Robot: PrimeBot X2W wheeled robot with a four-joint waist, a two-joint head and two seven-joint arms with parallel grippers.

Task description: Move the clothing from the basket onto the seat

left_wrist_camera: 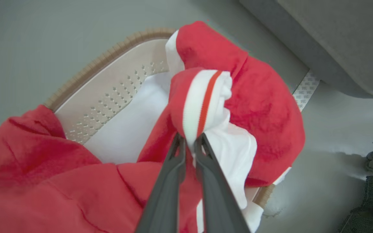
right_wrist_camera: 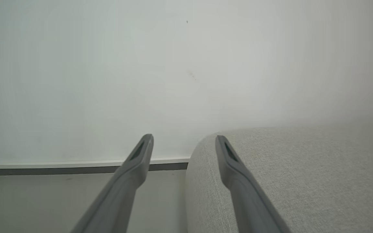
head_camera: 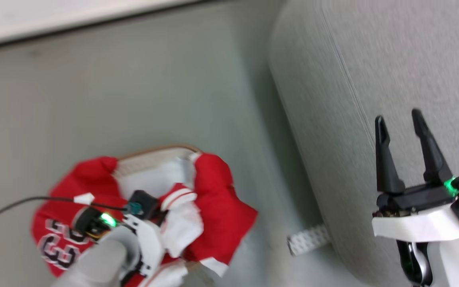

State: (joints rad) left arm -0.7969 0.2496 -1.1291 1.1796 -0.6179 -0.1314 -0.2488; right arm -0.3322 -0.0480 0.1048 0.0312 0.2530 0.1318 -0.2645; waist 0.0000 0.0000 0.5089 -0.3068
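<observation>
At seven o'clock in the head view: left end effector [left_wrist_camera: 189,139], fingers pressed together, pinching a fold of the soft red-and-white sports clothing [left_wrist_camera: 264,106] right at its red-and-white striped trim. Rest of the clothing heaped in and hanging over the white plastic laundry basket [left_wrist_camera: 108,58] with small holes and a brown rim, down on the grey floor [head_camera: 153,79]. Not lifted clear yet.

Then a strip of floor. Then, at about three o'clock from the pinched fold, the big grey woven-fabric seat [head_camera: 373,71], near edge running from twelve o'clock down to five.

Over the seat: right end effector [head_camera: 399,117], fingers spread wide, holding nothing. Nearer the seat, but empty.

Next move, most likely: lift up, then carry across toward three o'clock.
</observation>
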